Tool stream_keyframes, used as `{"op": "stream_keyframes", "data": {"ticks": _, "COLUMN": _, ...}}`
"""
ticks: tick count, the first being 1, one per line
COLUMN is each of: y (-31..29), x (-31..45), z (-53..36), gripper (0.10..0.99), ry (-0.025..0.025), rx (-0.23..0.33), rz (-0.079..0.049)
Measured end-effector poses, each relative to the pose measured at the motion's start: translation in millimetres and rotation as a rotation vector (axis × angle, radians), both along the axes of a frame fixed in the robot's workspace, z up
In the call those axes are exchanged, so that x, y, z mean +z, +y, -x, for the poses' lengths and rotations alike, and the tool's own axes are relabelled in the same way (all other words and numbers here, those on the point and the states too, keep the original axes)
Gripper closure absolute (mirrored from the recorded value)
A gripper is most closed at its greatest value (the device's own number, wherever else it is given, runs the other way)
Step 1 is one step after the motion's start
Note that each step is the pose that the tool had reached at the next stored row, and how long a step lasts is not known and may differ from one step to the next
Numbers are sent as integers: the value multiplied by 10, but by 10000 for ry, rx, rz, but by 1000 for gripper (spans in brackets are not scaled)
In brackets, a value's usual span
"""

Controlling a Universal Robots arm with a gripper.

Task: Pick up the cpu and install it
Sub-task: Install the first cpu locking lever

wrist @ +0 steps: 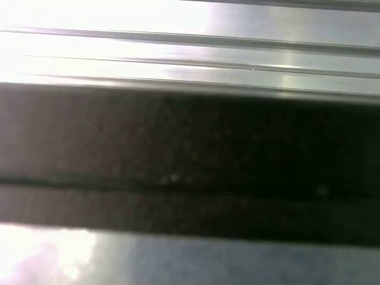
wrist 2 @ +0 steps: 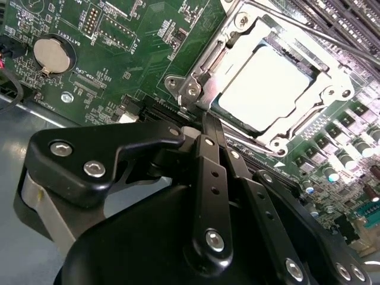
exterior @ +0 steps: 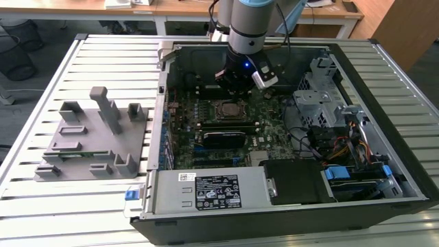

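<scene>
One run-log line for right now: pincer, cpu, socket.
pincer: shut, holding nothing, just beside socket | cpu: seated flat in socket frame | motherboard: inside open case

The cpu [wrist 2: 264,89] is seen in the second wrist view as a flat square chip with a pale silver-grey metal top, brightly lit. It is seated flat in the socket frame [wrist 2: 231,44], whose metal bracket surrounds it on all sides. In the exterior view the cpu [exterior: 227,108] is located on the motherboard [exterior: 205,110] inside the open computer case [exterior: 384,62], near the board's centre, at about 6 o'clock from the claw [exterior: 237,90].
</scene>
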State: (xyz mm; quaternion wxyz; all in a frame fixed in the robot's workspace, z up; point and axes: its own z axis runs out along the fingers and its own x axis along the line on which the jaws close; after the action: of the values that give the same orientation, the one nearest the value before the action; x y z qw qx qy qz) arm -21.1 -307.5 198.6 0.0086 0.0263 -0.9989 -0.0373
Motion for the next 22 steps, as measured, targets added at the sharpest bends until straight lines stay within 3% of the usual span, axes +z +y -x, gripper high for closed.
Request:
{"op": "stream_keyframes", "data": {"ticks": 4, "y": 1, "x": 29, "z": 0, "gripper": 980, "ry": -2, "rx": 5, "rz": 4}}
{"op": "stream_keyframes", "data": {"ticks": 6, "y": 1, "x": 27, "z": 0, "gripper": 980, "ry": 0, "rx": 4, "rz": 147}}
{"op": "stream_keyframes", "data": {"ticks": 10, "y": 4, "x": 7, "z": 0, "gripper": 980, "ry": 0, "rx": 5, "rz": 569}}
{"op": "stream_keyframes", "data": {"ticks": 12, "y": 11, "x": -8, "z": 1, "gripper": 980, "ry": 4, "rx": 6, "rz": 650}}
{"op": "stream_keyframes", "data": {"ticks": 16, "y": 20, "x": -25, "z": 2, "gripper": 980, "ry": 6, "rx": 7, "rz": 606}}
{"op": "stream_keyframes", "data": {"ticks": 22, "y": 25, "x": -29, "z": 2, "gripper": 980, "ry": 4, "rx": 23, "rz": 160}}
